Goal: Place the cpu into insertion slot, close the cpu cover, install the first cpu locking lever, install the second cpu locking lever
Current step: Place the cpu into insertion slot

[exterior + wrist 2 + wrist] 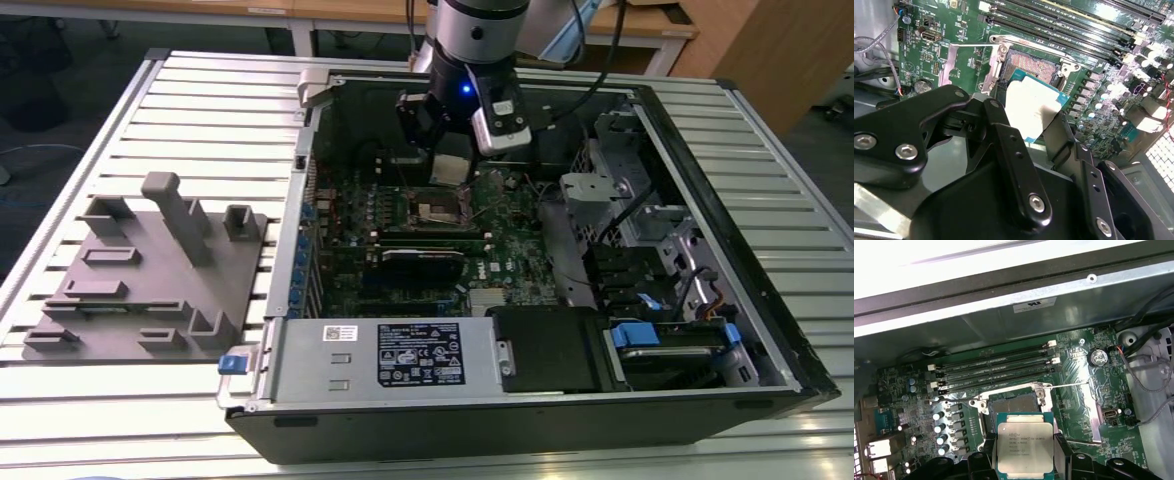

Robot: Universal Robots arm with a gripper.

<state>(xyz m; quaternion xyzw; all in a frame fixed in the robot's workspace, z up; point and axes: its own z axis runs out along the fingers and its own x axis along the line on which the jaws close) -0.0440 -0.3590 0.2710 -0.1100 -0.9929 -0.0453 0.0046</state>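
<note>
My gripper [451, 168] hangs inside the open computer case, shut on the cpu [1024, 440], a flat square chip with a silvery top and a teal edge. In both wrist views the black fingers [1004, 135] clamp the chip's two sides. The cpu [1031, 107] hovers just above and slightly to one side of the insertion slot [1011, 404], a dark square socket with a metal rim [1029, 65] on the green motherboard [437, 208]. The cpu cover [945, 65], a thin silver frame, is swung open beside the socket [1093, 422]. A thin wire lever [1069, 385] stands raised.
Long memory slots [994, 370] run beside the socket. A black expansion card [424, 255] and a power supply [387, 355] lie nearer the case front. Drive bays and cables [641, 230] fill the exterior view's right. A grey fixture [147, 280] sits on the slatted table.
</note>
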